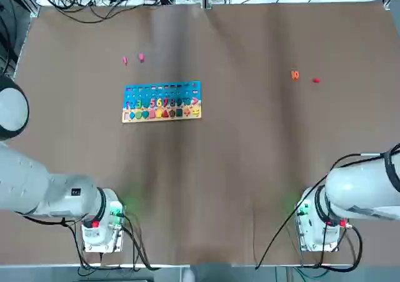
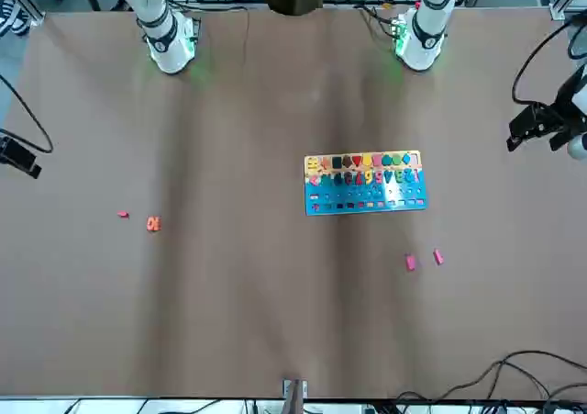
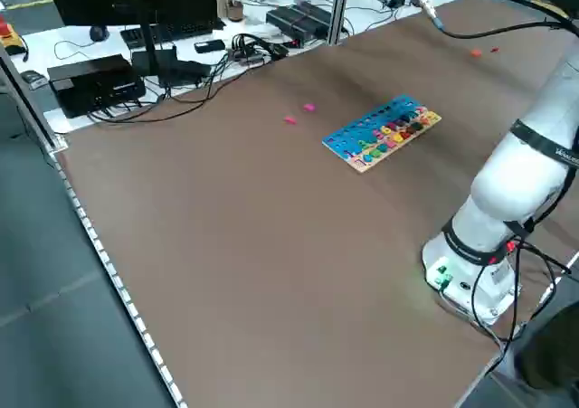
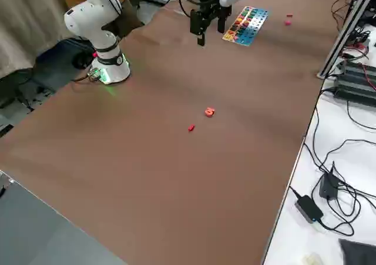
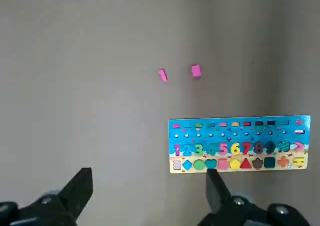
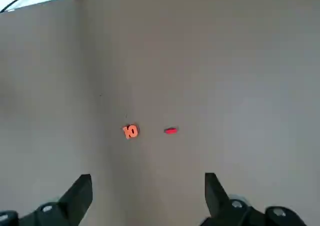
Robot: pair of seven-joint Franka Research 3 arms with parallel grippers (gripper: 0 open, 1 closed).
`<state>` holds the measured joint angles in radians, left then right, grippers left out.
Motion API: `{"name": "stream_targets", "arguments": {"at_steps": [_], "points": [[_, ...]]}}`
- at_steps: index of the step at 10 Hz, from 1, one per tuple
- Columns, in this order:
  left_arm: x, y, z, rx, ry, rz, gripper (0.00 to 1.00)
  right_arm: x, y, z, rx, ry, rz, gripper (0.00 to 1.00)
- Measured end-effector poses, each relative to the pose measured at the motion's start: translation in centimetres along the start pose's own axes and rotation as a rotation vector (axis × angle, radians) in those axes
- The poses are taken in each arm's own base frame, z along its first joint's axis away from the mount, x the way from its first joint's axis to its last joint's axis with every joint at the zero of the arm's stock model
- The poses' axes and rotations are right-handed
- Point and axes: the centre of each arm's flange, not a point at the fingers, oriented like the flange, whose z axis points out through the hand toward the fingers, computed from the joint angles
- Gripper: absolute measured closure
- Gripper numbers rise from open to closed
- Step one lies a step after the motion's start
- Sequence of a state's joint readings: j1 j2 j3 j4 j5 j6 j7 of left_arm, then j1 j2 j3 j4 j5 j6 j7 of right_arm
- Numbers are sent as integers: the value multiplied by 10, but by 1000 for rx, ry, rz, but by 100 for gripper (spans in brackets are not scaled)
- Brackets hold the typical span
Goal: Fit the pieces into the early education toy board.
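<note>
"Lying where, exactly, is the early education toy board (image 1: 162,102)?"

"Flat on the table (image 1: 219,169), left of the middle and well out from the robot's bases. Its blue part faces the far side, its tan edge faces the robot, and rows of coloured numbers and shapes run along it."

"And the loose pieces?"

"Two pink pieces (image 5: 196,70) lie just beyond the board's blue edge, near each other but apart. Both are off the board, toward its left end."

"Is that all of them?"

"No, the orange piece (image 6: 130,131) and the red piece (image 6: 171,131) are well away on the right side of the table. They lie near each other without touching, and the orange one is closer to the board."

"What about the left gripper (image 5: 149,171)?"

"It hangs above the left side of the table, to the left of the board. Its jaws stand wide apart with nothing between them."

"Same story for the right gripper (image 6: 148,174)?"

"Pretty much. That one is up at the right side of the table, its jaws also spread wide and holding nothing. The orange and red pieces show in its wrist view, both clear of the fingers."

"Anything farther out?"

"Yes, past the table's far edge there's a white bench (image 4: 358,150) with black cables (image 4: 346,200) tangled across it"
</note>
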<state>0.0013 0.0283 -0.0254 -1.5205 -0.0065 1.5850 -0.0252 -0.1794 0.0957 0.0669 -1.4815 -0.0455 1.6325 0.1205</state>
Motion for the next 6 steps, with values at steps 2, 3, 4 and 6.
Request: {"name": "stream_targets", "arguments": {"at_steps": [2, 3, 4, 6], "points": [[0, 0, 0, 0, 0, 0, 0, -1, 1, 1, -1, -9, 1, 1], [0, 0, 0, 0, 0, 0, 0, -2, 3, 1, -3, -17, 5, 1], [0, 0, 3, 0, -8, 0, 3, -2, 6, 2, -4, -20, 10, 1], [-6, -1, 33, 2, -76, -3, 12, -2, 7, 2, -2, -22, 13, 1]]}}
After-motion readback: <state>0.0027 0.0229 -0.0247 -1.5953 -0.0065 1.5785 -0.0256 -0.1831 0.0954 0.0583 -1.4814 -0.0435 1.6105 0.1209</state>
